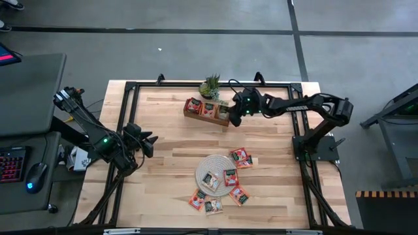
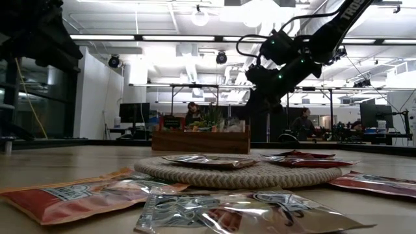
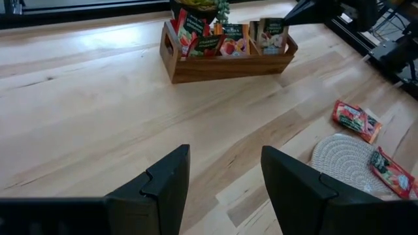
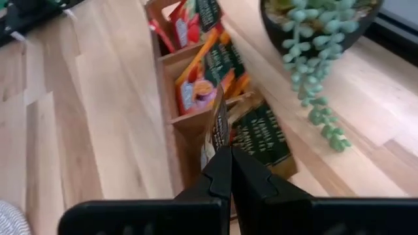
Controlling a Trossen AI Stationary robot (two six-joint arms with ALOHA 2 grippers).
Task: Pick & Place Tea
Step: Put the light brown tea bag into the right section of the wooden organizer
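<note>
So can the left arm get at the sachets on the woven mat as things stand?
Probably yes. The left gripper hovers with jaws open over bare wood beside the round mat, nothing between them. The right gripper is away over the wooden tray, shut on a sachet, so it shouldn't interfere.

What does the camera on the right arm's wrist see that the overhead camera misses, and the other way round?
Only the wrist view shows the right gripper shut on a tea sachet, held edge-up over the tray's end compartment, and the sachets' printed faces close up.

Only the overhead view shows the whole table, the left gripper open and waiting at the left side, the whole round mat, and the loose sachets on and around it.

Both show the wooden tray with sachets standing in it and the small potted plant beside it.
</note>
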